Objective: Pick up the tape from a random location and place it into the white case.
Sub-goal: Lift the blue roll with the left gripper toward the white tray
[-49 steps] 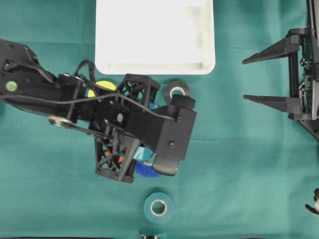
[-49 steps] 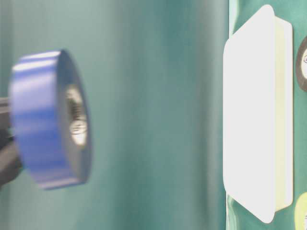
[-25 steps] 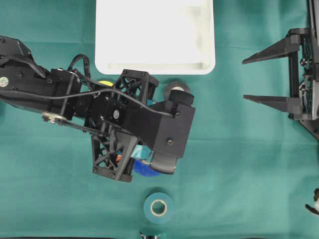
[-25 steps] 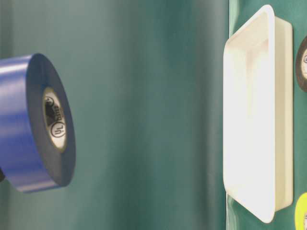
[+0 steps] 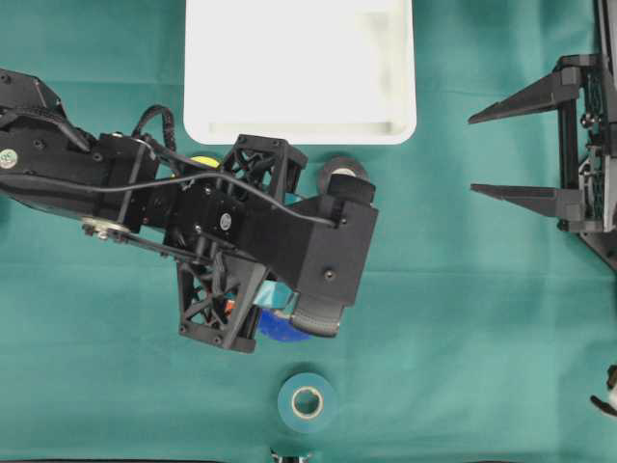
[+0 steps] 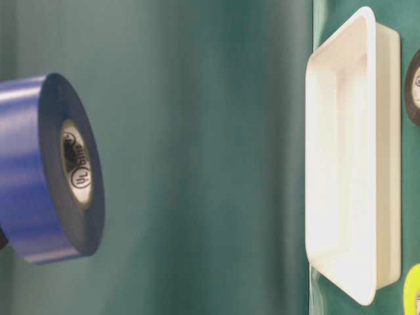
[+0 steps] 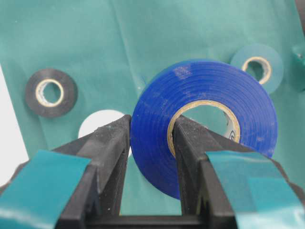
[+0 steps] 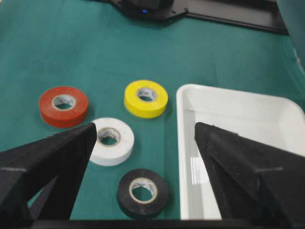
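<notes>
Blue tape [image 7: 200, 119] is pinched through its wall by the left fingers [image 7: 188, 138], one inside the core and one outside, and hangs above the green desk [image 5: 463, 318]. Beyond those fingers a black roll [image 7: 51, 92] and a pale teal roll [image 7: 257, 68] lie flat. Away from them sits the white case [image 5: 299, 72]. Right fingers [image 5: 516, 101] are spread wide, holding nothing.

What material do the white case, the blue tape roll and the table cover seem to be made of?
White case: probably smooth, slightly glossy plastic; light reflects on its floor and the corners are rounded.
Blue tape roll: likely vinyl tape with a satin sheen, wound on a tan, cardboard-looking core.
Table cover: matte green cloth, judging by its creases.
</notes>
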{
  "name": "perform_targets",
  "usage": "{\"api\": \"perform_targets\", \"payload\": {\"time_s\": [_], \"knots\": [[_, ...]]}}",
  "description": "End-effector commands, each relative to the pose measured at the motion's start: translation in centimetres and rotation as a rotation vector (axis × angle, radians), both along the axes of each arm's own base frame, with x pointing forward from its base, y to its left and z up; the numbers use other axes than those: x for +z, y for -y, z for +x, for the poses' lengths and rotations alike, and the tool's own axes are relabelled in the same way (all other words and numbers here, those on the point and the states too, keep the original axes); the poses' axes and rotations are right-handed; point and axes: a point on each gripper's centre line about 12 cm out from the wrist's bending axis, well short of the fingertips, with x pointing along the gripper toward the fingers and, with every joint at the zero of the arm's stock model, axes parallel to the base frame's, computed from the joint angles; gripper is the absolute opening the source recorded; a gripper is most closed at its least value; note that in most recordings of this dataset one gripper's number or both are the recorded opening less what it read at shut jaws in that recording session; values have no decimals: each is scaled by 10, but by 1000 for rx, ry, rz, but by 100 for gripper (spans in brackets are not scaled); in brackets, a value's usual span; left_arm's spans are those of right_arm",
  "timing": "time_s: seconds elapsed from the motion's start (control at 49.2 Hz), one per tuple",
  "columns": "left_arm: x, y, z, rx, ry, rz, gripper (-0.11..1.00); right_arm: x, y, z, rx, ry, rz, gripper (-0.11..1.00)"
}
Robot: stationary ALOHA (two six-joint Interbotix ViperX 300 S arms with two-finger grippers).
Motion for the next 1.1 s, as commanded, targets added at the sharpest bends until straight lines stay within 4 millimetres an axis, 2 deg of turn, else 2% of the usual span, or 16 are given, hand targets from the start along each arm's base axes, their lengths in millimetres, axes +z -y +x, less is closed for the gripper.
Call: {"api": "perform_targets", "payload": {"time_s": [0.0, 0.407, 0.671, 0.793, 1.078], "knots": [[25, -3, -6, 3, 65, -12, 22, 11, -1, 3, 4, 25, -3, 93], [25, -3, -6, 3, 64, -11, 22, 12, -1, 3, 4, 21, -3, 93], [25, -13, -5, 28, 61, -10, 22, 12, -1, 3, 4, 21, -3, 93], [25, -28, -4, 63, 56, -9, 22, 12, -1, 3, 4, 20, -4, 93], [24, -90, -4, 208, 52, -2, 22, 11, -1, 3, 4, 12, -3, 93]]}}
